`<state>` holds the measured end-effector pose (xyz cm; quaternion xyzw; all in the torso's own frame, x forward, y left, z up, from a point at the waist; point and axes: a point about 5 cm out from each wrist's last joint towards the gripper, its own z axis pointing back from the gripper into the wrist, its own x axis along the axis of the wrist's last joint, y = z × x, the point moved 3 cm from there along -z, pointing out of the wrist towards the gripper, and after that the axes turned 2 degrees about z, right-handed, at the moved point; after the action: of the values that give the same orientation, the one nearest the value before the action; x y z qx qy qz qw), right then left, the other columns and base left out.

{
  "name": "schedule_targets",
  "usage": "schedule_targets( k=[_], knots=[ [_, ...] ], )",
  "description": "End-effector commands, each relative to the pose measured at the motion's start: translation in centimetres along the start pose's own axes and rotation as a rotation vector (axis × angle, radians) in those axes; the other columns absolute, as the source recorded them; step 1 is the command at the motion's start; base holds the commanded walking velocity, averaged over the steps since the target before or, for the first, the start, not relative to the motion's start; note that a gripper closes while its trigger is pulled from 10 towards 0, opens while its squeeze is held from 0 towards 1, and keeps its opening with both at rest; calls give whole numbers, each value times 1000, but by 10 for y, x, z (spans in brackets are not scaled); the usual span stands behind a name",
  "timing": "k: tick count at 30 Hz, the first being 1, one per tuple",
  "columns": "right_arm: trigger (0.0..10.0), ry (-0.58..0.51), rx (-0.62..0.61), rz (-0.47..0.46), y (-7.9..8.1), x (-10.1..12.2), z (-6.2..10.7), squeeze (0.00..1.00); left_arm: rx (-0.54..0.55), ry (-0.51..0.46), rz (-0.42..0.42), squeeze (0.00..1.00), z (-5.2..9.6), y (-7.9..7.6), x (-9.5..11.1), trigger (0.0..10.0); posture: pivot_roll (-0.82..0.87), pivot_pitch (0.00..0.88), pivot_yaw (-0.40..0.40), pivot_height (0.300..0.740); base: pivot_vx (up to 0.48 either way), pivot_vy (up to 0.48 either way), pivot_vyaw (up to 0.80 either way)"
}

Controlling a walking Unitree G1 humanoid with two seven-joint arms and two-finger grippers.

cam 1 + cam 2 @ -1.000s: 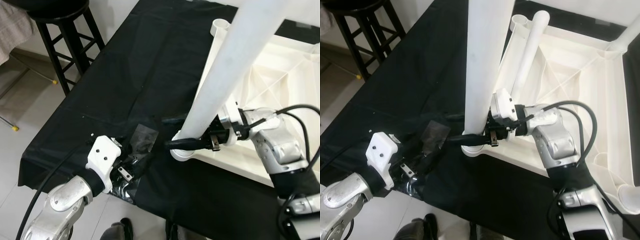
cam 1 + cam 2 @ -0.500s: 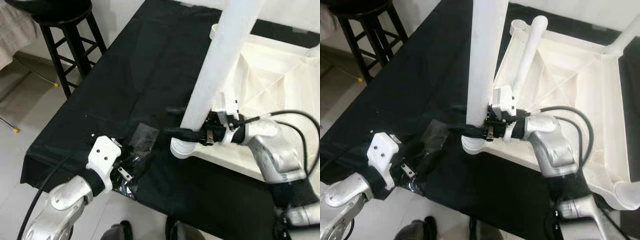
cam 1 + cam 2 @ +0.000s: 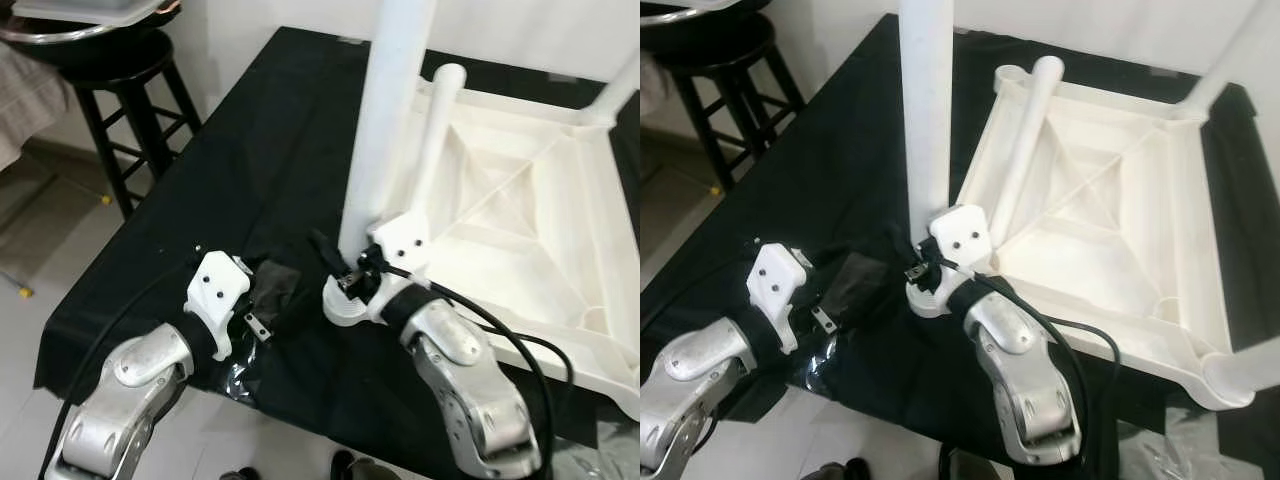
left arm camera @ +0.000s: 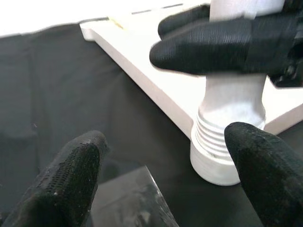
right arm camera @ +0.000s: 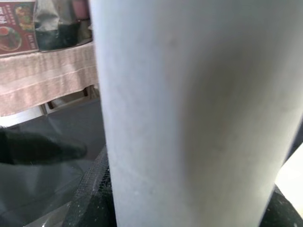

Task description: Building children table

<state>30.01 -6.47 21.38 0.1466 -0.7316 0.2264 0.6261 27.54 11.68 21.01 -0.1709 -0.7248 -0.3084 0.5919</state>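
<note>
- The upturned white plastic children's table top [image 3: 530,200] lay across the right half of the frame on a black cloth [image 3: 250,150], ribbed underside up; a black wooden stool [image 3: 130,90] stood in the upper left.
- A tall white plastic leg tube [image 3: 385,120] stood upright at upper centre, its ribbed threaded end [image 4: 222,137] entering the corner socket [image 3: 345,305] at the top's near corner.
- The right gripper [image 3: 350,275], at centre, pinched the tube just above the socket.
- The left gripper [image 4: 161,175], lower left, was spread wide, low beside the socket and touching nothing.
- Done well, the step probably called for keeping the tube plumb while twisting, so the threads caught squarely; the left gripper could steady the corner against sliding.
</note>
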Motion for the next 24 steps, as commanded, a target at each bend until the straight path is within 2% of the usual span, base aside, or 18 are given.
schedule_targets(
  k=[1, 8, 11, 12, 13, 15, 18, 19, 20, 21, 23, 24],
  knots=[
    [10000, 352, -102, -79, -12, -81, 13, 0, 5, 34, -10, 0, 4, 3, -8, 10000, -70, 244, -14, 740, 0, 0, 0],
    [10000, 357, -194, -46, -9, -78, 13, 0, 19, -30, -3, 0, 0, 15, 7, 10000, -67, 217, -4, 740, 0, 0, 0],
    [10000, 351, -196, -48, -9, -79, 11, 0, 4, -80, 17, 0, -3, 23, 21, 10000, -67, 208, 0, 740, 0, 0, 0],
    [10000, 330, -188, -46, -8, -76, 7, 0, -12, -119, 37, 0, -5, 29, 32, 10000, -67, 196, 5, 740, 0, 0, 0],
    [10000, 330, -188, -46, -8, -76, 7, 0, -12, -119, 37, 0, -5, 29, 32, 10000, -67, 196, 5, 740, 0, 0, 0],
    [10000, 289, -170, -42, -6, -71, 2, 0, -55, -175, 65, 0, -8, 36, 49, 10000, -67, 186, 9, 740, 0, 0, 0],
    [10000, 289, -170, -42, -6, -71, 2, 0, -55, -175, 65, 0, -8, 36, 49, 10000, -67, 186, 9, 740, 0, 0, 0],
    [10000, 260, -155, -31, -5, -67, -2, 0, -100, -208, 79, 0, -10, 40, 62, 10000, -66, 181, 12, 740, 0, 0, 0],
    [10000, 232, -136, -26, -3, -64, -4, 0, -180, -236, 100, 55, -11, 42, 76, 10000, -67, 176, 18, 740, 0, 0, 0],
    [10000, 205, -125, -20, -2, -60, -6, 0, -270, -266, 137, 1000, -11, 43, 91, 10000, -67, 171, 20, 740, 0, 0, 0],
    [10000, 205, -125, -20, -2, -60, -6, 0, -270, -266, 137, 1000, -11, 43, 91, 10000, -67, 171, 20, 740, 0, 0, 0],
    [10000, 182, -114, -19, -2, -57, -7, 0, -362, -279, 164, 1000, -12, 41, 102, 10000, -66, 168, 22, 740, 0, 0, 0]
  ],
)
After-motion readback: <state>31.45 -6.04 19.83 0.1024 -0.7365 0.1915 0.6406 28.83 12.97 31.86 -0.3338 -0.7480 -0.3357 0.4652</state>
